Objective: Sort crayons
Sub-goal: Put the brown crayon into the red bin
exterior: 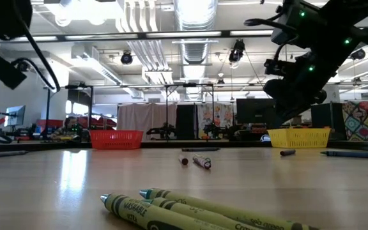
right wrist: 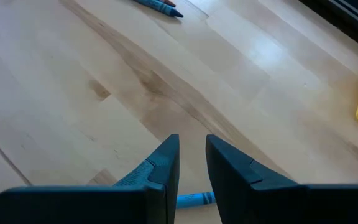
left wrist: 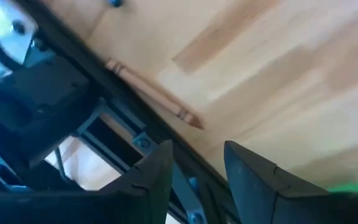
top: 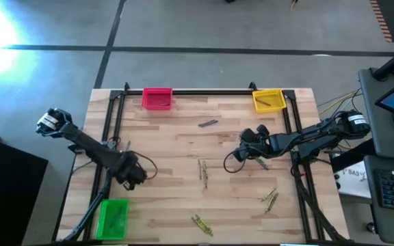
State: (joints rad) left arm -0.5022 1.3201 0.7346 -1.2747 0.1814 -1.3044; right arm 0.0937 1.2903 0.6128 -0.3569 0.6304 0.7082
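Note:
Crayons lie scattered on the wooden table. A grey-blue one (top: pixel 208 124) is at the far middle and a brownish pair (top: pixel 202 171) in the centre. Olive-yellow ones lie near the right (top: pixel 271 198) and at the near edge (top: pixel 200 224). My left gripper (top: pixel 134 176) (left wrist: pixel 197 149) hangs open over the left frame rail, beyond the green bin (top: pixel 113 217), nothing between its fingers. A brownish-red crayon (left wrist: pixel 154 93) lies beside that rail. My right gripper (top: pixel 246 140) (right wrist: pixel 192 140) hovers above the table, narrowly open. Under it, a blue crayon (right wrist: pixel 194 199) lies on the table.
A pink bin (top: pixel 157 98) and a yellow bin (top: pixel 268 100) stand at the far edge. A black frame rail (top: pixel 108 147) runs along the table's left side, and another along the right. A second blue crayon (right wrist: pixel 160 6) lies farther out from the right gripper.

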